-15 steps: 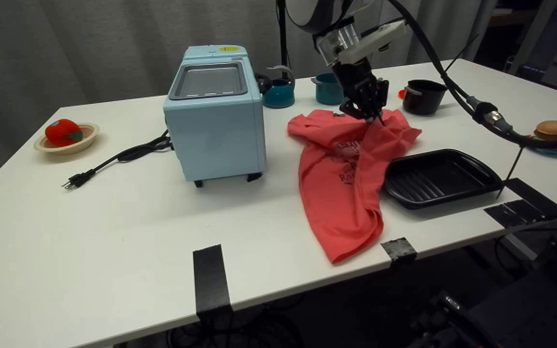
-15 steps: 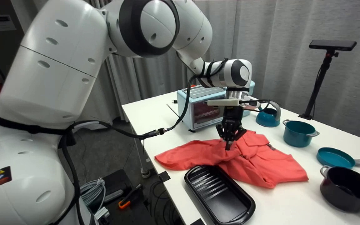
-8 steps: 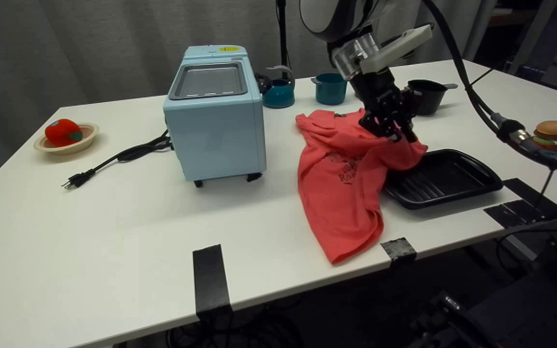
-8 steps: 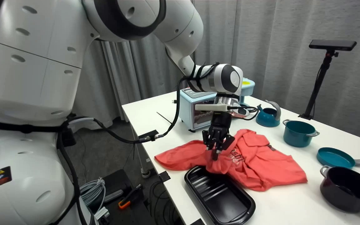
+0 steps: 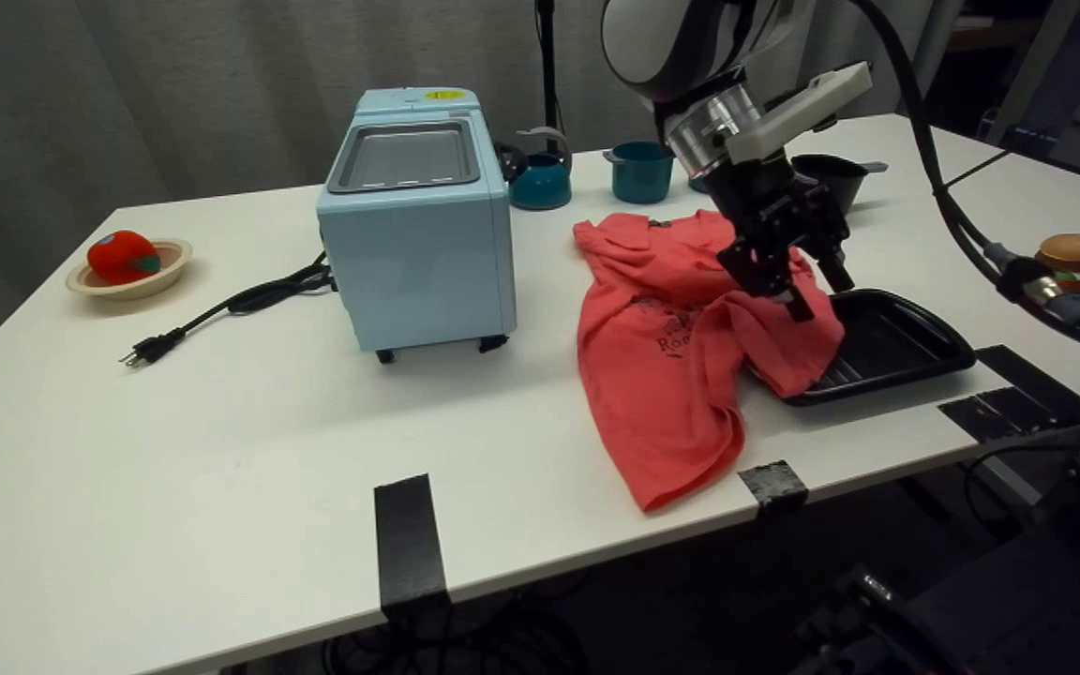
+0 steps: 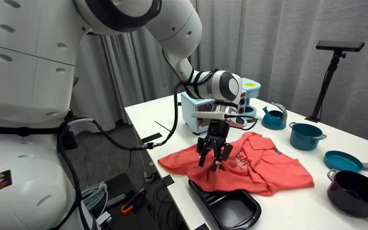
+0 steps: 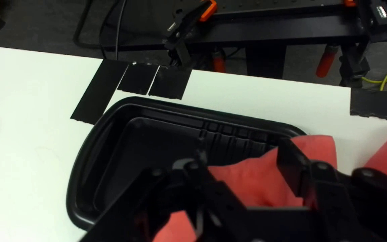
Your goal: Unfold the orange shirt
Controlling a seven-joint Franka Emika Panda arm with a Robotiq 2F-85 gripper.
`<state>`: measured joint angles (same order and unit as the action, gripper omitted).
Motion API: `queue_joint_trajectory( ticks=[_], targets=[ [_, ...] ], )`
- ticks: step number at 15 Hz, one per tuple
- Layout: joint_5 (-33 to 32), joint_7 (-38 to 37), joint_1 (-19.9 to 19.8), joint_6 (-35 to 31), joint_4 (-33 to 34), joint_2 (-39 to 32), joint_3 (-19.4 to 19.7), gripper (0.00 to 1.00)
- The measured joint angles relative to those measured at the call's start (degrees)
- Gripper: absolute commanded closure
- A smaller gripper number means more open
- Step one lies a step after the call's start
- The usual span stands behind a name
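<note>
The orange shirt (image 5: 643, 403) lies rumpled on the white table in both exterior views, with dark lettering partly showing on its chest. One bunched part of the shirt (image 6: 203, 179) drapes over an end of the black ribbed tray (image 6: 235, 207). Just above that part, my gripper (image 5: 819, 291) stands open, its fingers apart, as an exterior view also shows of the gripper (image 6: 208, 163). In the wrist view, shirt fabric (image 7: 257, 178) appears beneath the space between the fingers (image 7: 289, 161), and nothing is gripped. Some of the shirt is hidden behind the gripper.
A light-blue appliance (image 5: 418, 262) stands beside the shirt. Beyond the shirt are a teal kettle (image 6: 273, 121), a teal pot (image 6: 304, 139), a teal pan (image 6: 342, 161) and a black pot (image 6: 351, 195). A toy burger (image 5: 1074, 262) sits past the tray.
My gripper has moved toward the tray, carrying a pinched fold of the shirt, then opened. That fold has dropped across the tray's end, and more of the chest print shows in an exterior view.
</note>
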<state>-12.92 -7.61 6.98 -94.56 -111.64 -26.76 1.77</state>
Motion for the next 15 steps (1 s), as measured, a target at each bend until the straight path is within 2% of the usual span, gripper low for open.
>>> queue_joint_trajectory(
  ticks=[1,2,3,8,12,15],
  targets=[
    [0.0,0.0,0.0,-0.1,-0.5,0.3,0.0,0.32],
    [0.0,0.0,0.0,-0.3,-0.9,0.5,0.0,0.37],
    [0.0,0.0,0.0,-0.7,-1.4,0.7,0.0,0.36],
    [0.0,-0.5,0.0,-9.8,-4.1,2.1,-1.0,0.00],
    [0.0,-1.7,0.6,-18.3,-6.0,3.0,-2.8,0.00],
    [0.0,-1.9,1.6,-22.0,-7.3,3.4,-3.2,0.00]
  ],
)
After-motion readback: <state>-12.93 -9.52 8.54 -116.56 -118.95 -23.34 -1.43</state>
